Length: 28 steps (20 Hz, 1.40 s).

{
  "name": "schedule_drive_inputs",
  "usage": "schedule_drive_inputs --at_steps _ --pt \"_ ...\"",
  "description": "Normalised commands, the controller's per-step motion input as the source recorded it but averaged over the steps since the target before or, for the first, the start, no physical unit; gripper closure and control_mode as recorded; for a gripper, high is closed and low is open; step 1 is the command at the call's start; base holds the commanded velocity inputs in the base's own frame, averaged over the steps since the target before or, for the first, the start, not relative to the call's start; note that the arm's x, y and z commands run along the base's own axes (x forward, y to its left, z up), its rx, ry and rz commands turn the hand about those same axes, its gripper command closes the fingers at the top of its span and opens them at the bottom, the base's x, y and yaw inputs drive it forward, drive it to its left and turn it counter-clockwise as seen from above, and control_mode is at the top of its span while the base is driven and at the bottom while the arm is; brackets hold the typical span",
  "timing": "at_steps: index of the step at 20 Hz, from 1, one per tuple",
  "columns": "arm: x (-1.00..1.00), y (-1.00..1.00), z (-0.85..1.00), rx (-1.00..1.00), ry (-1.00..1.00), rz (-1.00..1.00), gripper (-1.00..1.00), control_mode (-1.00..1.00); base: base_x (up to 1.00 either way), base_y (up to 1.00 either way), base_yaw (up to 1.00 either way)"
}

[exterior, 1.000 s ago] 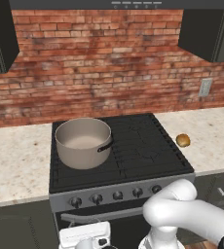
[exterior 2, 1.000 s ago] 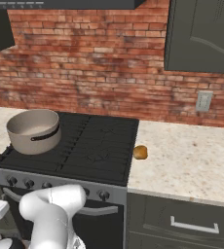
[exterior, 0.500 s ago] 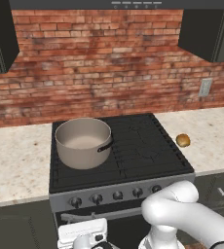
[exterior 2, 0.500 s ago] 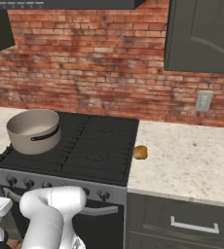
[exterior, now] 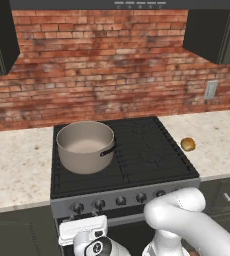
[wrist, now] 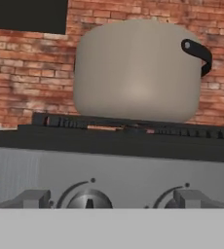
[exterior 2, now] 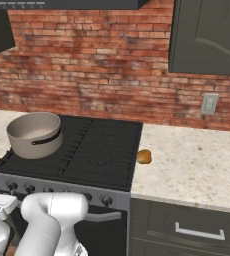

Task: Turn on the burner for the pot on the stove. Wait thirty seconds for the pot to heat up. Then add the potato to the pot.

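Note:
The grey-beige pot (exterior: 85,146) (exterior 2: 34,133) sits on the left front burner of the black stove (exterior: 137,150) (exterior 2: 102,150), its dark handle pointing right. In the hand view the pot (wrist: 136,73) looms above the silver knob strip (wrist: 133,172). My gripper (wrist: 113,199) is open, level with the strip, and its fingers straddle two dark knobs; one knob (wrist: 87,199) lies by the left finger. Nothing is between the fingers. The potato (exterior: 188,144) (exterior 2: 144,156) lies on the counter right of the stove.
Speckled counter (exterior: 17,165) (exterior 2: 197,165) flanks the stove on both sides. A brick wall (exterior: 112,65) stands behind, with dark cabinets (exterior 2: 207,35) overhead. A drawer with a bar handle (exterior 2: 199,232) sits below the right counter. Several knobs (exterior: 121,201) line the stove front.
The hand has crept slightly upward and closer to the knob strip. The jaws stayed open, and pot and potato have not moved.

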Motion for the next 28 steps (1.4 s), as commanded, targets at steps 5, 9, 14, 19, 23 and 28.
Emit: schedule_drive_inputs --at_steps 5,9,14,19,23,28 --pt "0.39 0.0 -0.21 0.0 0.0 0.0 -1.0 -1.0 0.0 0.0 0.0" --pt "0.27 0.07 -0.3 0.0 0.0 0.0 -1.0 -1.0 0.0 0.0 0.0" --pt "0.22 0.22 -0.32 0.0 -0.01 0.0 -1.0 -1.0 0.0 0.0 0.0" --pt "0.33 0.21 -0.21 0.03 -0.07 0.0 -1.0 -1.0 0.0 0.0 0.0" --pt "0.52 0.02 -0.06 0.01 -0.09 0.0 -1.0 -1.0 0.0 0.0 0.0" --pt "0.55 0.0 -0.06 0.02 -0.04 0.0 1.0 -1.0 0.0 0.0 0.0"
